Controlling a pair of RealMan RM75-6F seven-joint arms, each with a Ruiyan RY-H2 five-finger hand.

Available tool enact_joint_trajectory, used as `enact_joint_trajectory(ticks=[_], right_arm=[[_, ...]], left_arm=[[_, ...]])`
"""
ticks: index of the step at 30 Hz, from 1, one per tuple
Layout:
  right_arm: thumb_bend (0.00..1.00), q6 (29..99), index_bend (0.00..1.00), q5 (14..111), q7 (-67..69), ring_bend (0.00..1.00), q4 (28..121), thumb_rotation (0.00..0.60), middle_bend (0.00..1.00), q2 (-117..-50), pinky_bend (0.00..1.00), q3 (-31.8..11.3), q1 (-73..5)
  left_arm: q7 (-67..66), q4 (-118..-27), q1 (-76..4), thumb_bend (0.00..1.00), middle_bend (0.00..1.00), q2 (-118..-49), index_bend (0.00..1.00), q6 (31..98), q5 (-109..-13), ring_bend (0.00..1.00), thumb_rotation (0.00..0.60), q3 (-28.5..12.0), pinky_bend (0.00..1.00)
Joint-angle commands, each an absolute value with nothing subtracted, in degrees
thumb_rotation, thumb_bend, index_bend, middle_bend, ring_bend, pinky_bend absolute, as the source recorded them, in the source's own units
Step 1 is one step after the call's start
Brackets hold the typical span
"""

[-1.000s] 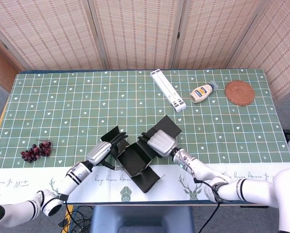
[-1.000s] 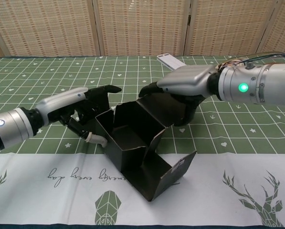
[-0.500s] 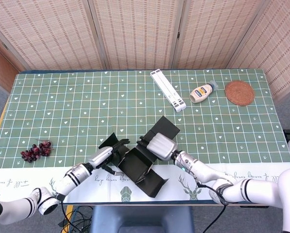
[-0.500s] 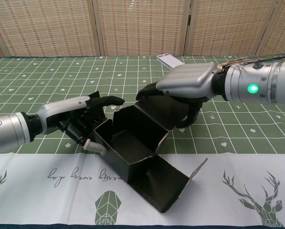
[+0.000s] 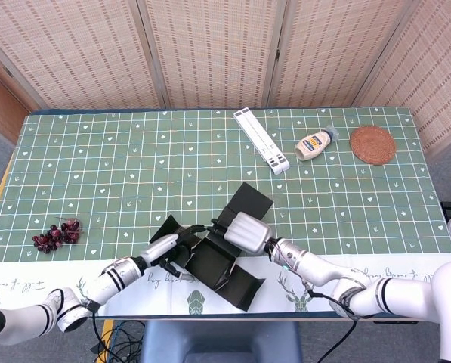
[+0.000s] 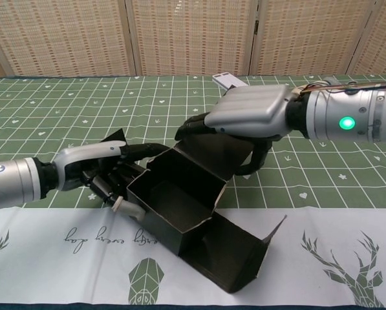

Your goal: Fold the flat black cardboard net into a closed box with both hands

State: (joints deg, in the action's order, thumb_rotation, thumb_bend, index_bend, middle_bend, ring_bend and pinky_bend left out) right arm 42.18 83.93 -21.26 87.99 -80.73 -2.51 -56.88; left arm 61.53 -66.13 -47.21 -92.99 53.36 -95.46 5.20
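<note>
The black cardboard net (image 5: 214, 257) (image 6: 193, 210) sits at the near edge of the table (image 5: 134, 166), partly folded into an open-topped box, straddling the green checked cloth and its white printed border. In the chest view the box cavity is empty, with a loose flap lying forward on the white border and another panel raised behind.

The left hand (image 5: 163, 248) (image 6: 102, 169) reaches in low from the near left, forearm almost flat to the table. Its fingers are pressed against the left wall of the box, with one finger laid along the wall's top edge; it grips that side of the cardboard.

The right hand (image 5: 244, 231) (image 6: 244, 119) comes in from the right, palm down above the back of the box. Its fingers curl over the raised rear panel and hold it, thumb side hooked behind the card. A green light glows on its wrist in the chest view.

Elsewhere on the table: a bunch of dark grapes (image 5: 55, 234) near the left edge, a white slatted stand (image 5: 261, 140) lying flat toward the back, a squeeze bottle (image 5: 316, 144) on its side with a yellow label whose writing is too small to read, and a round woven coaster (image 5: 373, 144) at the far right. The white border carries script lettering and deer motifs; the words are not legible
</note>
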Motion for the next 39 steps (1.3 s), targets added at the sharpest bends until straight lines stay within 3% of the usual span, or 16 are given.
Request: enact_joint_trajectory(ticks=[1, 13, 21, 23, 25, 27, 34, 39], right_arm=[[0.43, 42.7, 0.23, 85.6, -19.6, 0.79, 87.8, 0.6, 0.36, -80.6, 0.99, -2.2, -57.1], [0.44, 45.8, 0.26, 93.1, -13.0, 0.79, 84.6, 0.6, 0.37, -81.3, 0.99, -1.2, -57.9], [0.45, 47.9, 0.26, 95.6, -12.2, 0.79, 81.6, 0.6, 0.37, -82.6, 0.99, -1.4, -58.3], [0.44, 47.8, 0.24, 95.3, -12.6, 0.79, 81.5, 0.6, 0.33, -82.9, 0.99, -1.6, -58.2], [0.44, 47.2, 0.09, 94.6, -13.2, 0.79, 81.7, 0.6, 0.23, -82.8, 0.99, -1.7, -58.2], [0.45, 46.6, 0.0, 93.7, -13.6, 0.78, 82.3, 0.6, 0.16, -82.6, 0.99, -2.0, -58.1], [0.44, 45.4, 0.0, 91.3, -13.5, 0.76, 83.8, 0.6, 0.07, -82.0, 1.0, -2.5, -57.7], [0.37, 45.7, 0.0, 90.2, -11.3, 0.74, 85.4, 0.6, 0.02, -81.2, 1.0, -2.7, -57.0]], left_arm=[[63.5, -66.6, -47.8, 0.07, 0.04, -92.6, 0.07, 53.2, -96.1, 0.49, 0.6, 5.9, 0.78], [71.8, -65.7, -50.1, 0.07, 0.05, -92.7, 0.09, 53.8, -98.9, 0.49, 0.6, 8.6, 0.78], [74.5, -65.0, -50.7, 0.07, 0.14, -93.1, 0.17, 54.0, -98.7, 0.5, 0.6, 9.3, 0.78], [74.5, -64.9, -50.7, 0.07, 0.16, -93.3, 0.18, 53.8, -98.2, 0.5, 0.6, 9.2, 0.78], [74.1, -64.8, -50.6, 0.07, 0.19, -93.5, 0.21, 53.7, -97.7, 0.51, 0.6, 9.0, 0.78], [73.6, -64.8, -50.6, 0.07, 0.2, -93.6, 0.21, 53.5, -97.2, 0.51, 0.6, 8.9, 0.79], [71.8, -65.4, -50.3, 0.07, 0.2, -93.9, 0.22, 52.4, -95.3, 0.51, 0.6, 8.2, 0.79], [71.6, -66.2, -50.2, 0.07, 0.2, -93.4, 0.22, 52.2, -94.7, 0.51, 0.6, 8.0, 0.79]])
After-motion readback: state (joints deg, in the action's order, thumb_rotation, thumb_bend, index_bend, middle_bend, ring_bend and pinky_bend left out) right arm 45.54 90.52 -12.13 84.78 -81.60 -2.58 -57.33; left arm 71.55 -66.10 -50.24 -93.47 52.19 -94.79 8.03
